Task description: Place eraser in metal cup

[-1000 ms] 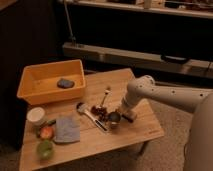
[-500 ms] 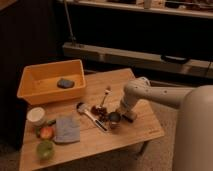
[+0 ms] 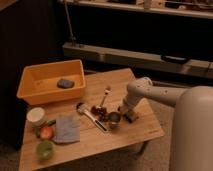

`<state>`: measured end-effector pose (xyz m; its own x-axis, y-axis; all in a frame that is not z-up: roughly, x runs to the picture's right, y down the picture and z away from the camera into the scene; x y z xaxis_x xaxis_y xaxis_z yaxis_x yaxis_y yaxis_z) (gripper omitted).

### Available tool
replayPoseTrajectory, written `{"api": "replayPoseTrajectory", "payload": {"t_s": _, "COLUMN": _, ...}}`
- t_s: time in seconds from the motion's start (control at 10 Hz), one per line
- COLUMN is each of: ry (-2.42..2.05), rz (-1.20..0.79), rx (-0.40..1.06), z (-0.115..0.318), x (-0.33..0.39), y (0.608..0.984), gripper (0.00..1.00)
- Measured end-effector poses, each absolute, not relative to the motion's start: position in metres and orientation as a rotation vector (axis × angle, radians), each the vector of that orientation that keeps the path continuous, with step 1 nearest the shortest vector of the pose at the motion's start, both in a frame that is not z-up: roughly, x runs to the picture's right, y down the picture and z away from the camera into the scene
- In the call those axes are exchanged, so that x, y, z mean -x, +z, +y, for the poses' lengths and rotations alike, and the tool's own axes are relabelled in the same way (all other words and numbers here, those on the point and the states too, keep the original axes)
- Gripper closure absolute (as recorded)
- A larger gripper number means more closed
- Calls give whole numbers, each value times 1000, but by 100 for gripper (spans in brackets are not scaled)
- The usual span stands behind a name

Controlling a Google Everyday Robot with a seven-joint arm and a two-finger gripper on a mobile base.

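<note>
The metal cup (image 3: 114, 118) is small, dark and shiny, and stands upright on the wooden table (image 3: 145, 132) right of centre. My gripper (image 3: 127, 113) is at the end of the white arm, low over the table just right of the cup. A small dark block that looks like the eraser (image 3: 132, 118) is at the gripper's tip, close beside the cup. I cannot tell whether the gripper holds it or whether it rests on the table.
A yellow bin (image 3: 30, 92) at the back left holds a blue-grey pad (image 3: 65, 83). A white bowl (image 3: 36, 116), a red fruit (image 3: 46, 132), a green cup (image 3: 45, 149) and a blue-grey cloth (image 3: 66, 129) lie at the front left. Utensils (image 3: 92, 116) lie left of the metal cup.
The arm's near part has swung further into view at the right. The gripper has stayed by the metal cup, shifting only slightly.
</note>
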<state>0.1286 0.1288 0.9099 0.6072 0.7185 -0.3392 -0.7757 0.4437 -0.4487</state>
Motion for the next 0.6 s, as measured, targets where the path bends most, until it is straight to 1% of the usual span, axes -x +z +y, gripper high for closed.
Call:
{"api": "replayPoseTrajectory", "payload": {"t_s": 0.1, "ry": 928, "rz": 105, "rx": 612, "z": 128, "x": -130, "y": 909, "gripper": 86}}
{"api": "replayPoseTrajectory", "payload": {"t_s": 0.2, "ry": 926, "rz": 106, "rx": 613, "z": 129, "x": -130, "y": 908, "gripper": 95}}
{"api": "replayPoseTrajectory", "payload": {"t_s": 0.3, "ry": 928, "rz": 107, "rx": 612, "z": 128, "x": -129, "y": 907, "gripper": 99}}
{"api": "replayPoseTrajectory", "payload": {"t_s": 0.6, "ry": 967, "rz": 57, "rx": 556, "z": 96, "x": -115, "y": 887, "gripper": 100}}
